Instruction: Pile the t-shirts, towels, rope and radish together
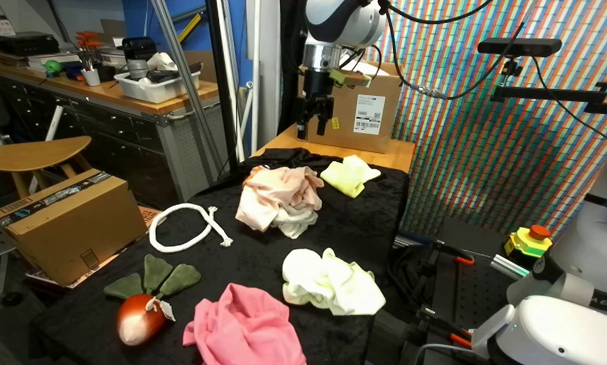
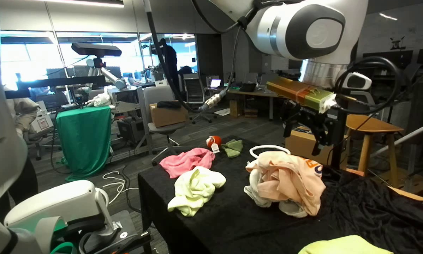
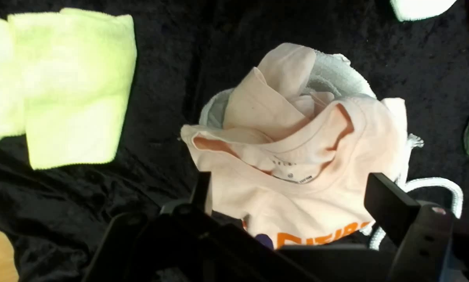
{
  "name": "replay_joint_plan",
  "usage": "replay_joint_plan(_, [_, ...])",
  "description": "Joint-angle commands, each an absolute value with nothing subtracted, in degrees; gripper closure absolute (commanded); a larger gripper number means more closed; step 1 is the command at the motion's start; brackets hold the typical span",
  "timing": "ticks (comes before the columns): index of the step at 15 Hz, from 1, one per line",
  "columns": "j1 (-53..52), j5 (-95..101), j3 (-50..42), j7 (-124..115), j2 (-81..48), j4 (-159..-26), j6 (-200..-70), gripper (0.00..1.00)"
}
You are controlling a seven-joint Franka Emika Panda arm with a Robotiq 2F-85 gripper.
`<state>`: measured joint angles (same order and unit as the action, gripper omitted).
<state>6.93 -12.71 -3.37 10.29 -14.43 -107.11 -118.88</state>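
Observation:
A peach t-shirt [image 1: 278, 190] with orange print lies bunched over a grey-white towel [image 1: 298, 220]. The shirt also shows in the wrist view [image 3: 297, 199]. A white rope [image 1: 179, 249] lies looped beside them. A yellow towel [image 1: 349, 177] lies apart near the wooden table end. A pale green-yellow towel [image 1: 334, 286] and a pink cloth [image 1: 248, 324] lie separately. A plush red radish [image 1: 139, 319] with green leaves lies at the far end from the gripper. My gripper [image 1: 311, 131] is open and empty, raised above the table; in the wrist view its fingers [image 3: 289, 188] frame the shirt.
A black cloth [image 1: 354, 228] covers most of the table. A cardboard box [image 1: 344, 114] stands on the bare wooden end behind the gripper. Another box [image 1: 75, 228] sits beside the table. A white robot arm [image 1: 567, 329] and an emergency stop [image 1: 529, 243] stand off the opposite side.

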Motion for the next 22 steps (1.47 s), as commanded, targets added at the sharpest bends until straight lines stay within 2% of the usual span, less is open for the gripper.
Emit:
replay_joint_plan(1, [8.5,-15.3,-4.4,5.5,-17.1,-106.2,-116.6,0.0])
replay_joint_plan(22, [12.9,-17.8,-9.5,-12.2,-25.0,-107.1,-113.1,0.0])
